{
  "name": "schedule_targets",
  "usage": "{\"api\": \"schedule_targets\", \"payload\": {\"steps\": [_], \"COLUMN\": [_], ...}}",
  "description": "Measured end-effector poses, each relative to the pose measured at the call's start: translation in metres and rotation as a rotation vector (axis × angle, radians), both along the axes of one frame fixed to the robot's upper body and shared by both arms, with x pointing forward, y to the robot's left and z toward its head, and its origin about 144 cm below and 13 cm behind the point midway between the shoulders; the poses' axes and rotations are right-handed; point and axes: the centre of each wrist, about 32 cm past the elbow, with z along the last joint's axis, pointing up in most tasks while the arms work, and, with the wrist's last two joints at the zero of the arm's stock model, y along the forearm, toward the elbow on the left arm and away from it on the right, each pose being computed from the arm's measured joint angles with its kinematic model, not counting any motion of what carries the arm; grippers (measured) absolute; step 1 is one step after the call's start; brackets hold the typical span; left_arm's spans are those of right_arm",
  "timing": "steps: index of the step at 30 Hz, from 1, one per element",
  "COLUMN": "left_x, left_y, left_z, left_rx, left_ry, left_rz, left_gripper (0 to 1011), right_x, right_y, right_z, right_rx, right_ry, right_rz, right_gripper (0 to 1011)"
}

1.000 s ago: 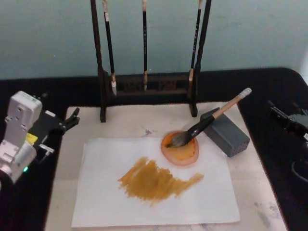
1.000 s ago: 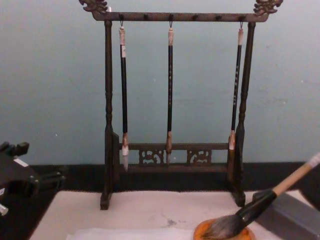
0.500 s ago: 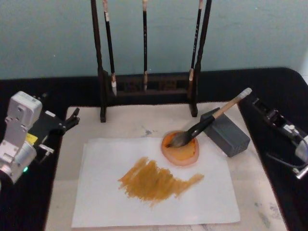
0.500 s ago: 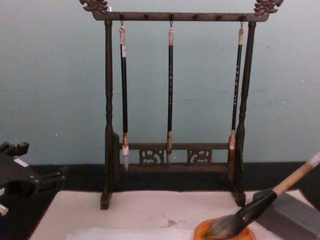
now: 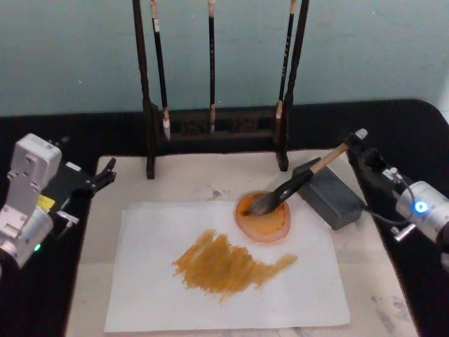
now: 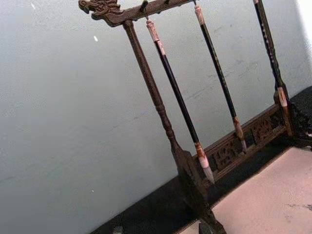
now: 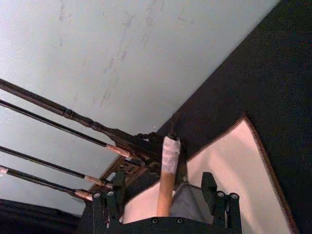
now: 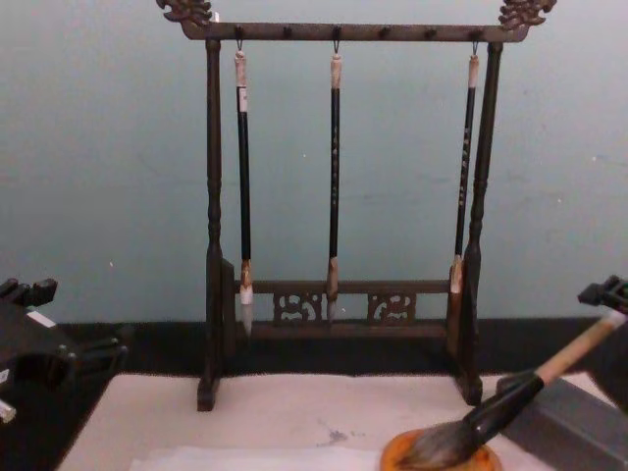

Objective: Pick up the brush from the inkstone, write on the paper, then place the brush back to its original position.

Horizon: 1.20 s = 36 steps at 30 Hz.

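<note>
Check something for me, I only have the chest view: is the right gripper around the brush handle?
Observer: The right wrist view shows the right gripper open. The taped end of the brush sits between its fingers, with a gap on each side.
Operator: Anything on the paper?
Observer: In the head view the paper carries a broad orange-brown smear, just in front of the inkstone.
Operator: Left arm in the way?
Observer: No. The left gripper sits off the paper, by the left rear corner of the cream mat.
</note>
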Motion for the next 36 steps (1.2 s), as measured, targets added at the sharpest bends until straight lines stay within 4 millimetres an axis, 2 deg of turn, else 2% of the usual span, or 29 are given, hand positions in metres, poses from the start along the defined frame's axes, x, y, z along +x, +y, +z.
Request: {"api": "schedule_targets", "payload": {"steps": [13, 24, 30, 34, 36], "left_x": [0.000, 0.000, 0.000, 0.000, 0.000], "left_y": [0.000, 0.000, 0.000, 0.000, 0.000], "left_z": [0.000, 0.000, 0.000, 0.000, 0.000], "left_rx": [0.000, 0.000, 0.000, 0.000, 0.000], "left_ry": [0.000, 0.000, 0.000, 0.000, 0.000], "left_rz": [0.000, 0.000, 0.000, 0.000, 0.000], "left_gripper": [1010, 1010, 1010, 1010, 1010], "right_x": [0.016, 0.016, 0.016, 0.016, 0.016], "right_y": [0.012, 0.012, 0.011, 0.011, 0.011], "right_z": [-0.006, -0.006, -0.005, -0.005, -0.005], "right_rx": [0.005, 0.004, 0.004, 0.004, 0.004], "right_ry": [-0.022, -0.024, -0.023, -0.023, -0.023], "right_rz": [-0.004, -0.005, -0.005, -0.005, -0.005], "right_gripper": [1000, 994, 887, 745, 708]}}
